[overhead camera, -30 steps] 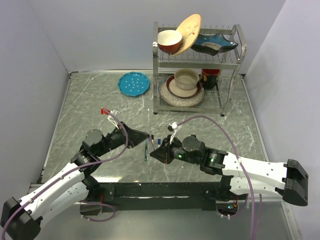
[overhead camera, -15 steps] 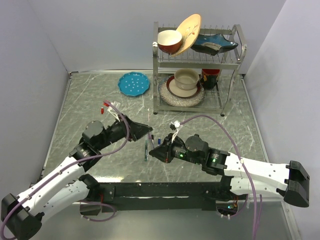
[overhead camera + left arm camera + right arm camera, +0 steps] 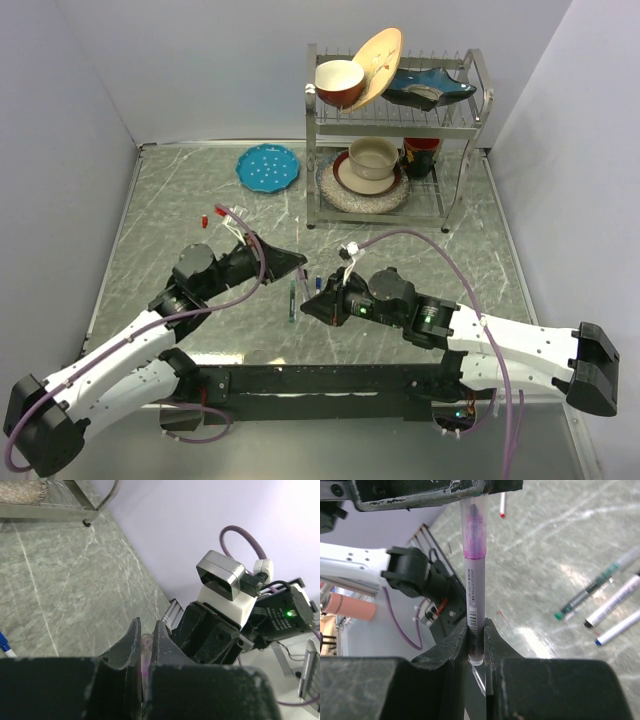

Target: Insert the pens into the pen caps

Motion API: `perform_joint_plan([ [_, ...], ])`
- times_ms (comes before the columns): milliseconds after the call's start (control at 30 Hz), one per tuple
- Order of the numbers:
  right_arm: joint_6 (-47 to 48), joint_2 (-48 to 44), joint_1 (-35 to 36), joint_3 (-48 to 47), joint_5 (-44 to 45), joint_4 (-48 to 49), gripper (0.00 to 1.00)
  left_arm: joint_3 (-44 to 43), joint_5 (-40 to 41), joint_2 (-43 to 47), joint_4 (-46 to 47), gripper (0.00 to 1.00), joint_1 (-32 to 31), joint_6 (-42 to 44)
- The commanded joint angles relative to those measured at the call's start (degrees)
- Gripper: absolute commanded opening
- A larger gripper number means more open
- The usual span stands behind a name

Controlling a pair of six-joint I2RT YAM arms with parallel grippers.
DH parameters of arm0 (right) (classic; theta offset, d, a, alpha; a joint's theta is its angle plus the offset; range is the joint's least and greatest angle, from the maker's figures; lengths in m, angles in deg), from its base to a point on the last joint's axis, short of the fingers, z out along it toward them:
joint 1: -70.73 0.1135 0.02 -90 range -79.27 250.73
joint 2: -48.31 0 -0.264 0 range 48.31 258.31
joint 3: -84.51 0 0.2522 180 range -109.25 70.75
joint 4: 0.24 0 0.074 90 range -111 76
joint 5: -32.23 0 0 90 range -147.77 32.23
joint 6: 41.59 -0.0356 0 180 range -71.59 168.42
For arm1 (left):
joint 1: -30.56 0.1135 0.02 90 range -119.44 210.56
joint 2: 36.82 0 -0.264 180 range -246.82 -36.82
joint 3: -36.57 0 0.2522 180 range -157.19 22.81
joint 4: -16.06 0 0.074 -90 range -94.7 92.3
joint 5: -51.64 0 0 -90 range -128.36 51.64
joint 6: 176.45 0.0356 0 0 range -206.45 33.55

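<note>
Pen (image 3: 474, 580), clear barrel w/ pink-purple band and a barcode label, is held off the worktop (image 3: 180, 200) between the two tools, near its middle and in front of the arm bases. Right tool (image 3: 476, 625) pinches its lower part, fingers pressed on both sides of the barrel. Pen's far end runs up into the left tool (image 3: 475, 492). In the left wrist view that tool (image 3: 146, 627) has its fingers pressed almost together, w/ a pinkish bit showing in the narrow gap. Can't tell if that bit is a cap or the pen's own end.

Three more pens lie loose on the worktop to the right in the right wrist view, roughly parallel and close together: green pen (image 3: 590, 592), black-tipped pen (image 3: 615, 602) and blue-tipped pen (image 3: 620, 627), the last two w/ white barrels. Red-tipped pen (image 3: 502, 502) lies apart from them, further back. One loose cap that I can make out, a red one.

From above, left tool (image 3: 300, 266) and right tool (image 3: 308, 302) meet tip to tip.

Further out: teal plate (image 3: 268, 166) at the back of the worktop, and beside it, to the right, a metal dish rack (image 3: 470, 120) w/ bowls and plates on two levels.
</note>
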Motion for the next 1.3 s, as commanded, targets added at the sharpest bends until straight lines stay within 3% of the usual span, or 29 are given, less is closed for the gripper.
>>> perform_joint_plan([
  [0, 1.26, 1.35, -4.23, -8.38, 3.03, 3.84, 0.0, 1.6, -3.62, -2.98, -0.81, 0.01, -3.73, -1.19],
  [500, 7.5, 7.24, -11.97, -21.47, 8.3, 1.02, 0.0, 10.04, 1.91, -11.85, 7.53, 0.01, -11.99, -7.16],
  [733, 10.22, 12.25, -13.38, -26.14, 10.32, 0.05, 0.0, 8.72, 6.04, -17.47, 5.95, 0.01, -17.7, -8.31],
  [967, 10.93, 15.33, -15.66, -29.31, 6.38, 0.23, 0.0, 12.59, 8.77, -17.32, 9.91, 0.01, -19.9, -11.91],
  [1133, 7.08, 15.07, -15.58, -22.91, -0.82, 1.45, 0.0, 5.05, 18.58, -8.54, -5.53, 0.01, -19.81, -5.86],
  [1267, 3.99, 10.34, -14.09, -12.38, -4.26, 3.04, 0.04, -5.39, 21.78, -8.17, -17.23, 0.01, -17.36, -1.38],
])
